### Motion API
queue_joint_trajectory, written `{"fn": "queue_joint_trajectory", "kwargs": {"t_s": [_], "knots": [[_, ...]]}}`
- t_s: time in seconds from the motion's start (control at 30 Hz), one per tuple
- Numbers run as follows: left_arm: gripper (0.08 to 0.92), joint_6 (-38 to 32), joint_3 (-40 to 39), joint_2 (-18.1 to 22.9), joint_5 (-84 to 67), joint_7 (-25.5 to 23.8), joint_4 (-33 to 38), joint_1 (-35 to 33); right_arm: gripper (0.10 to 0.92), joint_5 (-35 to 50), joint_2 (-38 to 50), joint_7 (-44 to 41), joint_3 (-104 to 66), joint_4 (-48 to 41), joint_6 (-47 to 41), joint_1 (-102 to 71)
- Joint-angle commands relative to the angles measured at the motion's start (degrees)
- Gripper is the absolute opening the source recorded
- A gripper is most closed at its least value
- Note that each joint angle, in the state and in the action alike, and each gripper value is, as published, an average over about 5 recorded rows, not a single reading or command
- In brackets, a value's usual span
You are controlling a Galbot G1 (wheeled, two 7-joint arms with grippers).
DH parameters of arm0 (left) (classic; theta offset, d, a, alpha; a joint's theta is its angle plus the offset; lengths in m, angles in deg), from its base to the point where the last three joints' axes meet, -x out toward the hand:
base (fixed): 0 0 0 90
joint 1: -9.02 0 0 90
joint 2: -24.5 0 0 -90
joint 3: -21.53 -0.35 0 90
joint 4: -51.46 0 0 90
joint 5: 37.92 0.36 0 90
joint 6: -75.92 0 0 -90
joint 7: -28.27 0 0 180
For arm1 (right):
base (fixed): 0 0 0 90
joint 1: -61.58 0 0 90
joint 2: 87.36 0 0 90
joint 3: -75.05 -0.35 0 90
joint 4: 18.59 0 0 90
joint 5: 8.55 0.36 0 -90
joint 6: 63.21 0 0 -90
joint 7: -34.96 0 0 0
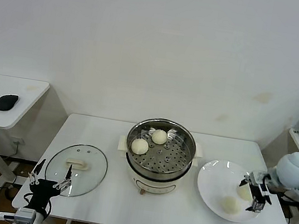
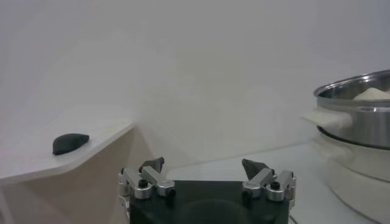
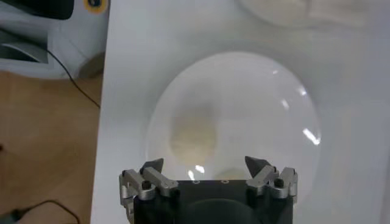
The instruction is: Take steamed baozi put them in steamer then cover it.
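White table (image 1: 178, 218): right gripper (image 1: 254, 191) hovers wide open, empty, over plate (image 1: 212, 183) baozi (image 1: 231, 204); left gripper (image 1: 49, 182) open, parked.

steamer (image 2: 359, 115) cut off by edge, plate bun (image 3: 192, 135) blurred

Black left hand (image 1: 49, 182) and right hand (image 1: 256, 191) with silver screwed knuckles; rounded pale-grey right forearm
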Motion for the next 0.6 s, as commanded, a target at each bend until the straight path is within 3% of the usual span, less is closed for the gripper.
{"fn": "queue_joint_trajectory", "kwargs": {"t_s": [0.03, 0.6], "knots": [[0.823, 0.02, 0.2, -0.05, 0.04, -0.02, -0.06, -0.12, 0.823, -3.59, -3.19, 1.61, -7.49, -2.81, 0.96, -10.6], [0.823, -0.12, 0.33, 0.61, 0.06, 0.06, -0.88, 0.03, 0.817, -7.47, -8.96, 3.53, -7.73, -8.96, 1.44, -11.75]]}}
